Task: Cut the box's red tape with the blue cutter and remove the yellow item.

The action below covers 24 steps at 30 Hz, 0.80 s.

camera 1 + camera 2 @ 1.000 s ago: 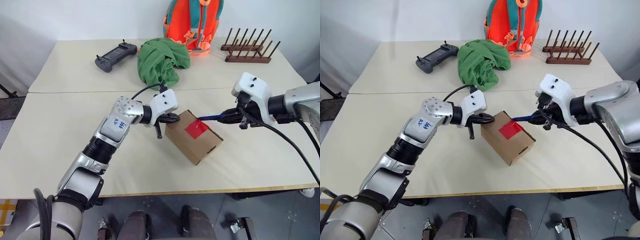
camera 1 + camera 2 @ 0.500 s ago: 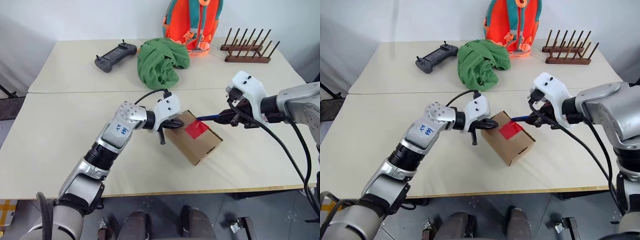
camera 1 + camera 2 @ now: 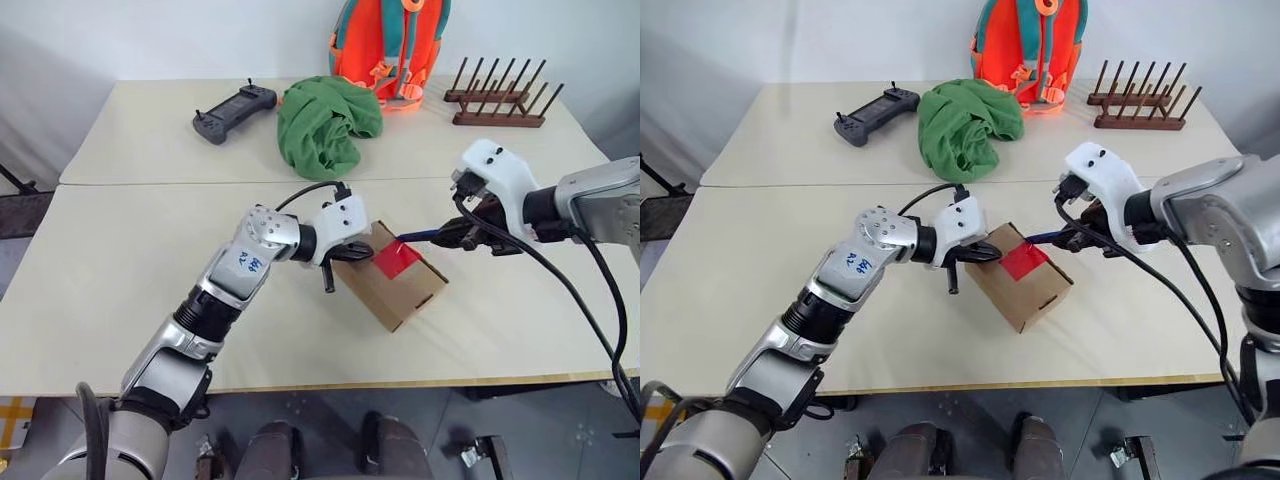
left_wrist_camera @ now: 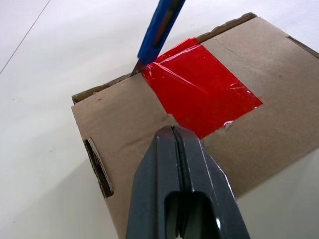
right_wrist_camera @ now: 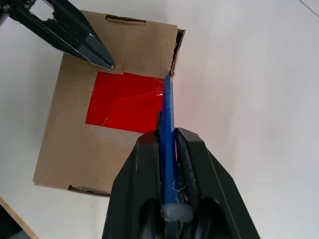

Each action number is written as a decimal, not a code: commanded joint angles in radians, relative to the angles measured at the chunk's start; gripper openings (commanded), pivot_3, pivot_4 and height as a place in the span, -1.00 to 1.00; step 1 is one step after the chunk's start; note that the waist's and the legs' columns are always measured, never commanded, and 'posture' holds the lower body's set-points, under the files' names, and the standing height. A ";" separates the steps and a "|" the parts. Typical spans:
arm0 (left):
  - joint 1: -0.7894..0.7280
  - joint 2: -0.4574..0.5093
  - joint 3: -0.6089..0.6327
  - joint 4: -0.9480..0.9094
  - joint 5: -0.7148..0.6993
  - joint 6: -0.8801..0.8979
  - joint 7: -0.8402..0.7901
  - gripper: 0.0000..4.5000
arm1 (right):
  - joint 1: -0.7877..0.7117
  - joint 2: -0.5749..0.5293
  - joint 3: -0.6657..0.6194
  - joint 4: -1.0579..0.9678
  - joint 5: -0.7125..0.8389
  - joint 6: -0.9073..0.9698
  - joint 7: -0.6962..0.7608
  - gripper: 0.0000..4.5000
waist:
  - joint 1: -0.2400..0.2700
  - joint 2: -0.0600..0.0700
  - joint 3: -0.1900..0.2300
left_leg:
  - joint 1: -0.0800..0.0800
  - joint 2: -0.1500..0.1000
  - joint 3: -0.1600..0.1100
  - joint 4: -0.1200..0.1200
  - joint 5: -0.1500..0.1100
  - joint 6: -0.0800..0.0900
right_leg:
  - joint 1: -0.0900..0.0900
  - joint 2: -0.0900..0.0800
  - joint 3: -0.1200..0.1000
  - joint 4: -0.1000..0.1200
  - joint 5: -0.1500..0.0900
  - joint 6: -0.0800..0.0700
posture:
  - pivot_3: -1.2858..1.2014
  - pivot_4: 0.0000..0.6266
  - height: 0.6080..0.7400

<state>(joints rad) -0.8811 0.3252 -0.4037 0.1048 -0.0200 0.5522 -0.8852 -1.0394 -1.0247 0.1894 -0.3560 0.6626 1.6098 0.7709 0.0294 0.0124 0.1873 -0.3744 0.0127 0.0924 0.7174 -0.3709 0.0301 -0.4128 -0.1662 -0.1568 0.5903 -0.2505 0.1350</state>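
The box (image 3: pixel 398 297), a small brown carton, lies tilted on the table with the red tape (image 3: pixel 397 260) across its top seam. My left gripper (image 3: pixel 349 253) is shut, and its tips (image 4: pixel 173 130) rest on the cardboard right beside the tape (image 4: pixel 199 89). My right gripper (image 5: pixel 169 137) is shut on the blue cutter (image 5: pixel 167 112) and comes in from the right. The cutter's tip (image 4: pixel 137 68) touches the tape's corner at the flap edge. The yellow item is partly in view on the floor at the left.
At the back of the table (image 3: pixel 130 250) lie a green cloth (image 3: pixel 325 125), a dark grey controller (image 3: pixel 232 110), an orange backpack (image 3: pixel 388 45) and a wooden rack (image 3: pixel 505 100). The tabletop in front and to the left of the box is bare.
My left gripper has edged a little further onto the box's top. My right wrist has rolled slightly, with the cutter's tip staying at the tape.
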 commanded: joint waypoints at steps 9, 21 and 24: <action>0.002 -0.014 -0.034 0.076 0.045 -0.003 0.009 -1.00 | 0.029 -0.054 -0.016 -0.043 0.155 0.005 -0.073 -0.93 | -0.002 -0.001 0.000 | 0.000 0.000 0.000 0.000 0.000 0.000 | 0.000 0.000 0.000 0.000 0.000 0.000 | 0.03 -0.52 1.00; 0.002 -0.008 -0.025 0.078 0.046 -0.007 0.011 -1.00 | 0.100 -0.066 -0.039 -0.041 0.161 0.005 -0.118 -0.93 | -0.003 -0.004 -0.002 | 0.003 0.001 -0.001 0.000 0.000 0.000 | 0.002 0.000 0.001 0.000 0.000 0.000 | 0.03 -0.52 1.00; 0.001 -0.010 -0.024 0.081 0.046 -0.007 0.012 -1.00 | 0.097 -0.076 -0.044 -0.050 0.182 0.005 -0.118 -0.93 | -0.002 -0.004 -0.002 | 0.002 0.001 -0.001 0.000 0.000 0.000 | 0.002 0.000 0.001 0.000 0.000 -0.001 | 0.03 -0.52 1.00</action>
<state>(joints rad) -0.8943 0.3084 -0.4015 0.1550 -0.0108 0.5287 -0.8803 -0.9441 -1.0796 0.1479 -0.3837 0.8098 1.5955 0.6437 0.0270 0.0087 0.1849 -0.3719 0.0136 0.0908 0.7177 -0.3711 0.0304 -0.4111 -0.1667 -0.1556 0.5904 -0.2503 0.1345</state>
